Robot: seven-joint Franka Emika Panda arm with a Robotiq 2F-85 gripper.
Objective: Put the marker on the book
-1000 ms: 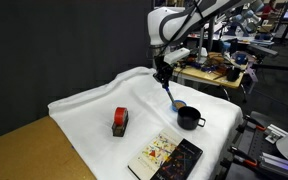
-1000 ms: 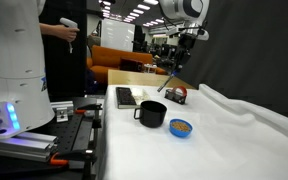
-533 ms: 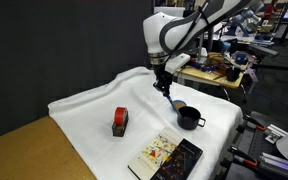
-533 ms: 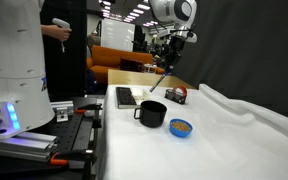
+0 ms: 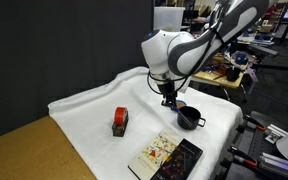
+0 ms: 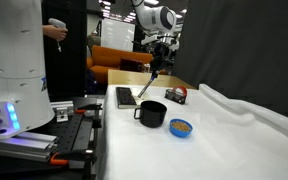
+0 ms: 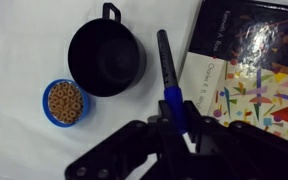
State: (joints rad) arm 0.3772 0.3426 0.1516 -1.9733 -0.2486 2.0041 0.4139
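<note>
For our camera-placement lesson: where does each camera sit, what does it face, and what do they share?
An exterior view: raised, off a corner of the white-clothed table, looking down across it; white arm shows.
An exterior view: low at the table edge, looking along it; lower arm shows.
Wrist view: straight down; gripper pinching the slim blue marker.
Shared: round black mug, cream picture-covered book.

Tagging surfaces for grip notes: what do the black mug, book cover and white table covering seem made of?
Round black mug: likely plastic or ceramic, matte, faint rim sheen.
Thin cream-and-black book: laminated card or paper, glossy, glare on its dark part.
White table covering: soft cloth, visibly wrinkled.
</note>
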